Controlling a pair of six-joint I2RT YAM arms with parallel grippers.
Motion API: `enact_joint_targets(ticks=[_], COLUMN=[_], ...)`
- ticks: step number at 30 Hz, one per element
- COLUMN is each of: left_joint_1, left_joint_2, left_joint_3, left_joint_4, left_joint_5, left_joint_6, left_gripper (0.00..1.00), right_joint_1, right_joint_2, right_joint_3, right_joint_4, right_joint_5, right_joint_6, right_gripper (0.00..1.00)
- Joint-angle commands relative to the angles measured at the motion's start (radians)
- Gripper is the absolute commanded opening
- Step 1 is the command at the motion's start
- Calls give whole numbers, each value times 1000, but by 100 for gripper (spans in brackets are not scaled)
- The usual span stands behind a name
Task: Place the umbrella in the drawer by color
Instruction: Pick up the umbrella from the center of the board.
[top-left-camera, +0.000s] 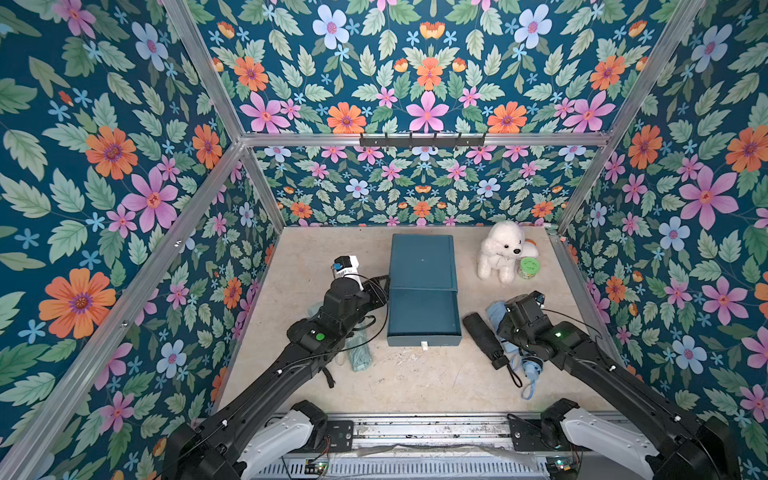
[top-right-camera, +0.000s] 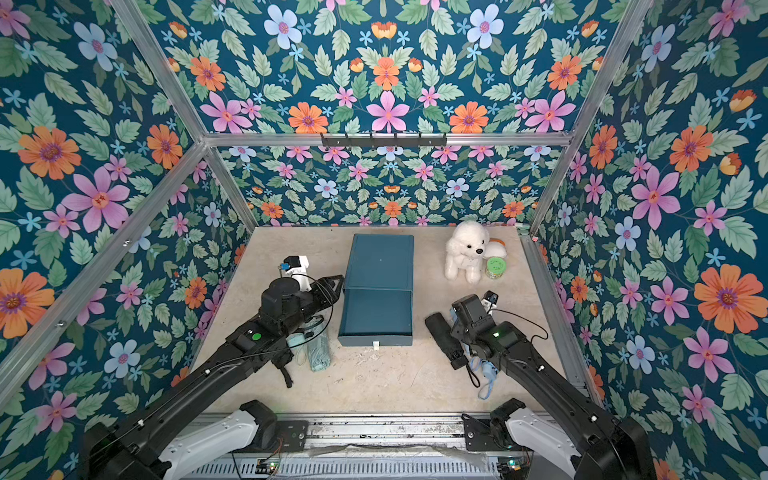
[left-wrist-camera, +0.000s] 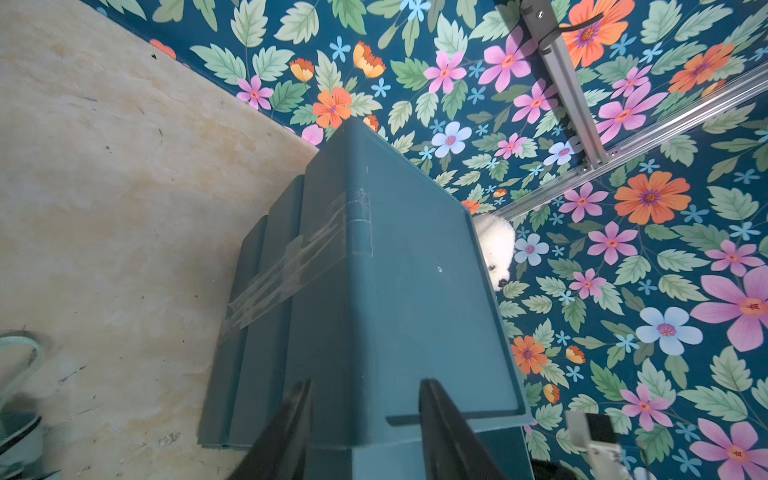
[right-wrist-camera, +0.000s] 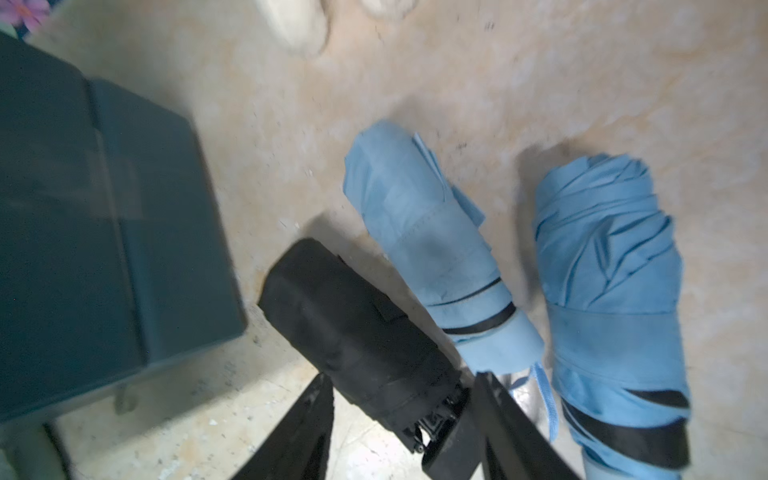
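Note:
A teal drawer cabinet (top-left-camera: 422, 259) stands mid-table, and its drawer (top-left-camera: 424, 316) is pulled out toward me. My left gripper (left-wrist-camera: 365, 395) is open at the cabinet's left edge (top-left-camera: 380, 286) with nothing in it. A mint umbrella (top-left-camera: 359, 353) lies under the left arm. Right of the drawer lie a black umbrella (right-wrist-camera: 357, 332) and two light blue umbrellas (right-wrist-camera: 424, 232) (right-wrist-camera: 611, 266). My right gripper (right-wrist-camera: 401, 386) is open. It hangs over the black umbrella's handle end, one finger to each side, with a gap at one finger.
A white plush dog (top-left-camera: 500, 249) and a green can (top-left-camera: 528, 268) sit at the back right. A black hook rail (top-left-camera: 422, 140) hangs on the back wall. Floral walls with metal framing close in the left, right and back.

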Motion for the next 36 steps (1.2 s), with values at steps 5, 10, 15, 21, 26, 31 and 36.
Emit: enact_joint_targets(ticks=[5, 10, 15, 21, 26, 31, 36], left_joint_1=[0, 0, -1, -1, -1, -1, -1], left_joint_2=[-41, -35, -34, -27, -16, -10, -16], left_joint_3=[-28, -68, -102, -80, -66, -69, -78], left_joint_4=[-19, 48, 115, 115, 106, 101, 93], left_joint_5=[1, 70, 113, 112, 98, 90, 81], left_joint_6=[15, 8, 8, 34, 34, 40, 46], left_gripper=[49, 51, 59, 60, 58, 55, 55], right_joint_1=[0, 17, 71, 133, 133, 133, 135], right_joint_2=[-30, -7, 43, 86, 115, 161, 144], right_joint_3=[-144, -180, -186, -204, -202, -193, -188], right_joint_4=[204, 234, 222, 173, 144, 151, 143], right_joint_5=[-182, -218, -191, -110, -47, -40, -28], right_joint_6=[-62, -62, -57, -18, 4, 1, 1], right_gripper=[64, 63, 66, 68, 62, 41, 24])
